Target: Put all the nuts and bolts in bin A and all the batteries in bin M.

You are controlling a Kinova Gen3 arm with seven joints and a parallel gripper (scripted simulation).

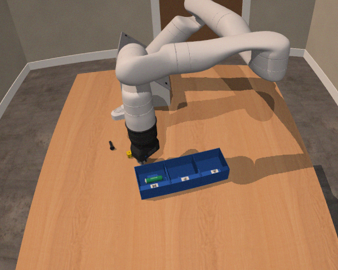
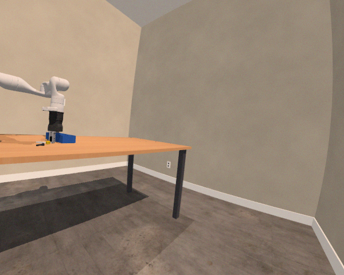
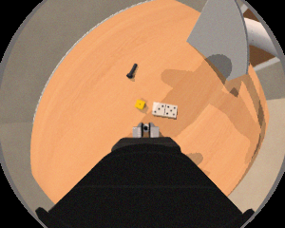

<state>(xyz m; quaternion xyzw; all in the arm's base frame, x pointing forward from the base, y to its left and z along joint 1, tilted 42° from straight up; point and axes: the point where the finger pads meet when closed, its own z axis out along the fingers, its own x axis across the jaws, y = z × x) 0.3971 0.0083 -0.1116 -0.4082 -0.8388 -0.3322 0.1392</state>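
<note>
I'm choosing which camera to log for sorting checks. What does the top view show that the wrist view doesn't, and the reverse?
Only the top view shows the blue three-compartment bin, with a green battery lying in an end compartment. Only the wrist view shows the white domino, which the arm hides from above. Both show the black bolt and the yellow die on the wooden table.

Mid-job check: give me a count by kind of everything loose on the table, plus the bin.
Battery: 1 (in the bin's left compartment)
Bolt: 1
Die: 1
Domino: 1
Nut: 1 (between the gripper's fingertips)
Bin: 1
Total: 6. Anything under the gripper is hidden.
</note>
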